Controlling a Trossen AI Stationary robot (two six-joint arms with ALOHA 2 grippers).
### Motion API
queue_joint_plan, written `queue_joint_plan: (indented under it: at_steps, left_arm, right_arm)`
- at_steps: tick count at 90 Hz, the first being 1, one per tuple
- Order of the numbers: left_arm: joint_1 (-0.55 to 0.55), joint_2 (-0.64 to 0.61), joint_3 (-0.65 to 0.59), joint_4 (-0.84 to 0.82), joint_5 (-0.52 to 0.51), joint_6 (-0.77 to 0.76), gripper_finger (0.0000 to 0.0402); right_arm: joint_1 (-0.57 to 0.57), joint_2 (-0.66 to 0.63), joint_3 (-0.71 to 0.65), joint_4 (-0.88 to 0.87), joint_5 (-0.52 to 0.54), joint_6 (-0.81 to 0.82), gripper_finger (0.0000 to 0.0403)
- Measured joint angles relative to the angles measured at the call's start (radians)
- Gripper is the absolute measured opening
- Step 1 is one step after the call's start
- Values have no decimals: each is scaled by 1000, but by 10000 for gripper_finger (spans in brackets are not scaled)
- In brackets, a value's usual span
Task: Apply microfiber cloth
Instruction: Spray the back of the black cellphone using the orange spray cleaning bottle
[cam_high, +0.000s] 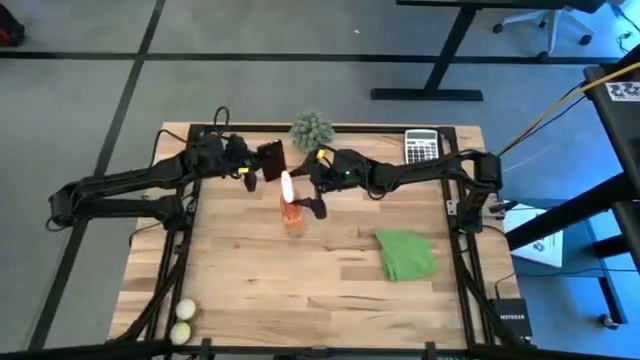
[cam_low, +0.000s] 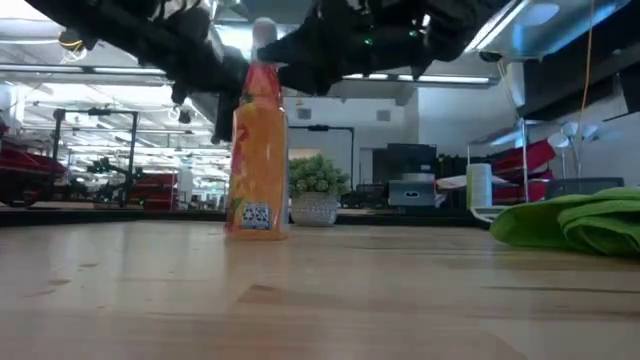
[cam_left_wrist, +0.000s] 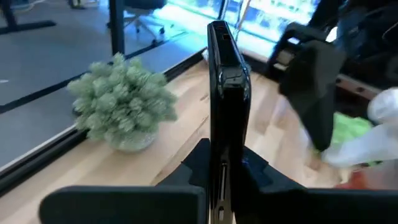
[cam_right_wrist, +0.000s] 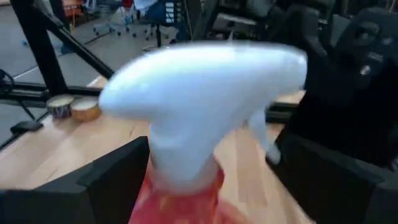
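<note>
Jaws of the left gripper (cam_left_wrist: 221, 186) clamped on a flat black phone (cam_high: 270, 160) held up on edge; right gripper (cam_high: 308, 203) jaws spread wide around the orange spray bottle (cam_high: 291, 210), not squeezing. Green cloth (cam_high: 405, 254) lying untouched on the table (cam_high: 300, 290), well apart toward the right. Probably spraying stage; next up, reaching right for the cloth.

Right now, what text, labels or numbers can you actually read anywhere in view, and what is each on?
"NETGEAR": faint, on the black box at the table's right corner; my best reading.
Spray bottle: a square code patch on the label, no readable words.
Calculator: keys visible, legends too small to read.
Tag at the high view's right edge: black-and-white marker pattern, no text.
Nothing else legible.
</note>
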Motion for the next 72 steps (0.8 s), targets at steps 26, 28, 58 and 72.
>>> queue_joint_plan:
  at_steps: [26,28,58,72]
  left_arm:
    - [-2,1,0,30,27,1,9]
    - [-4,1,0,36,37,1,9]
    - [-64,3,1,137,85,36,9]
    - [-72,3,1,144,116,36,9]
  right_arm:
    - [0,29,44,-33,-76,-46,351]
    - [0,29,44,-32,-84,-46,351]
    - [0,29,44,-41,-99,-47,351]
    - [0,29,44,-44,-99,-64,334]
